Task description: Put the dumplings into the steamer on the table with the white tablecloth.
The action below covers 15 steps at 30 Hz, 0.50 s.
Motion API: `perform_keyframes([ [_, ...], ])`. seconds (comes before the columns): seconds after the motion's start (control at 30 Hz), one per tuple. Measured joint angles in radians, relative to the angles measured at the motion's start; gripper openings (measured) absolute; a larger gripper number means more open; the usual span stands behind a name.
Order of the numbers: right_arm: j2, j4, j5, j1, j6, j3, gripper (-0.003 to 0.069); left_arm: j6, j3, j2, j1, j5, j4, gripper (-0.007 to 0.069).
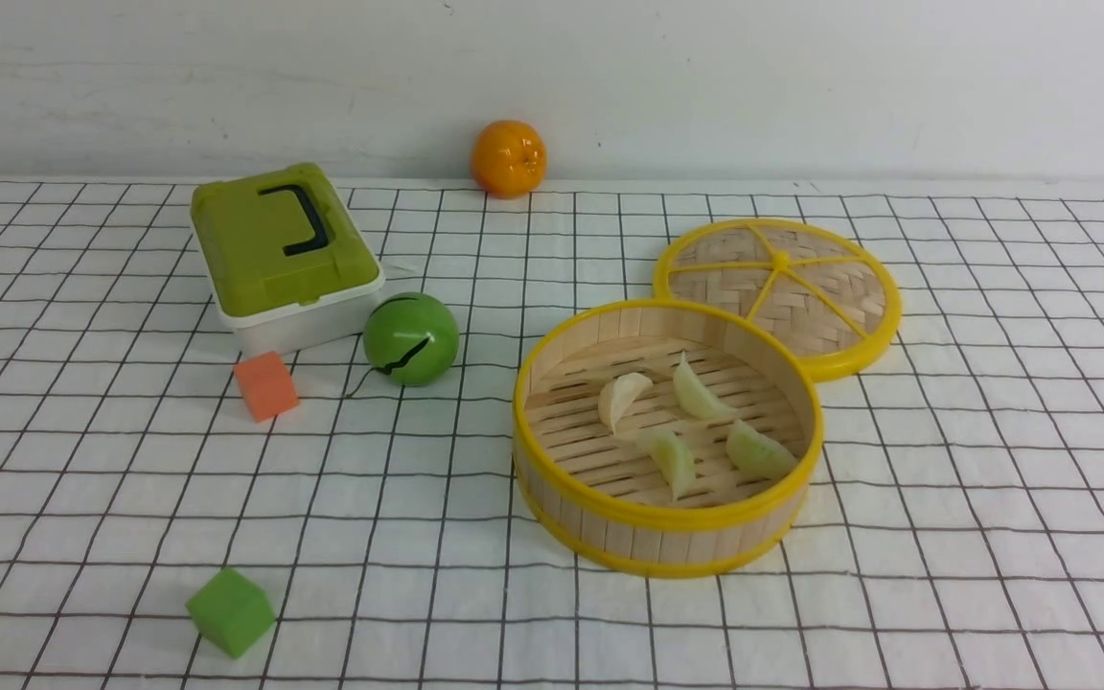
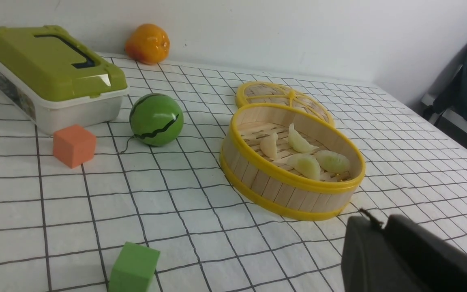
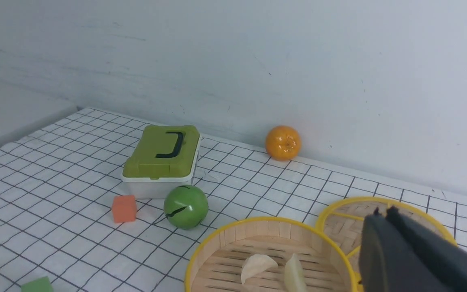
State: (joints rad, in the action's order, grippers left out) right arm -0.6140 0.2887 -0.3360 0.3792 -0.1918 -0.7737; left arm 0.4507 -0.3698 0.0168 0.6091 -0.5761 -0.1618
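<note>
Dumplings (image 1: pixel 702 391) lie in the steamer (image 1: pixel 669 546), before the lid (image 1: pixel 825 278).

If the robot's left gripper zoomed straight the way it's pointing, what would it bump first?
The left gripper would probably meet the wall behind the table first, though depth is unclear here.

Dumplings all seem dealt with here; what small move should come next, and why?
Probably none beyond easing both arms into a rest pose: all four dumplings lie on the slatted floor inside the steamer, and the right gripper is shut with nothing in it. The lid lies behind the steamer, but the task doesn't mention covering it.
</note>
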Motion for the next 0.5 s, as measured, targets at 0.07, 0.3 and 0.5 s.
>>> perform_keyframes([
  [0.07, 0.0, 0.0, -0.007, 0.0, 0.0, 0.001, -0.002, 0.0, 0.0, 0.0, 0.0, 0.0, 0.0, 0.0057],
  [0.3, 0.0, -0.101, 0.026, -0.009, 0.0, 0.003, -0.0015, 0.0, 0.0, 0.0, 0.0, 0.0, -0.001, 0.0062],
  [0.5, 0.0, -0.333, 0.151, -0.02, 0.0, 0.017, -0.001, 0.0, 0.0, 0.0, 0.0, 0.0, -0.002, 0.0063],
])
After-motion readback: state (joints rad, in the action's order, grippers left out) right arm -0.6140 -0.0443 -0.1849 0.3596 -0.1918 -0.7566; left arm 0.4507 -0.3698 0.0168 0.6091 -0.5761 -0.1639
